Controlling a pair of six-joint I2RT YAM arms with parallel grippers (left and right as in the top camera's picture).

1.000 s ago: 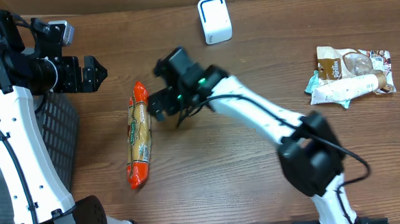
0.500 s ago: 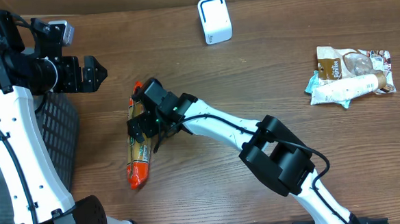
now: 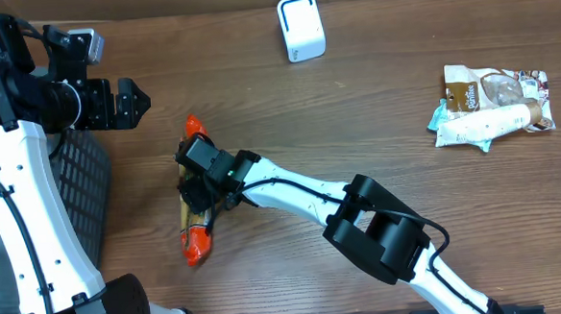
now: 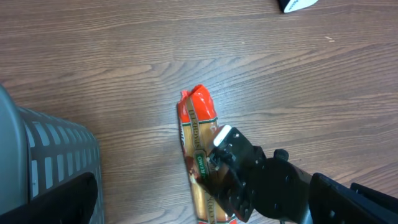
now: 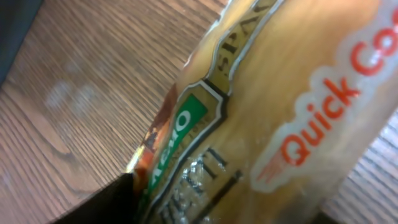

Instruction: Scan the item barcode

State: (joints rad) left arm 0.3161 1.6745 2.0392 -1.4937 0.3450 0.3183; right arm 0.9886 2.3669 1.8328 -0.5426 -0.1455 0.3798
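Brown wood-grain table [image 3: 375, 123], filling the frame. Lying on it: one long clear spaghetti packet [image 3: 197, 240] with orange-red ends, left of centre, lengthwise from upper to lower frame; one small white scanner [image 3: 301, 27] with a blue-edged face, top centre near the far edge; one loose pile of food packets [image 3: 489, 103], white and brown, upper right, well apart from the rest. One grey slatted basket [image 3: 80, 187] at the left edge, near the spaghetti packet but not touching it.
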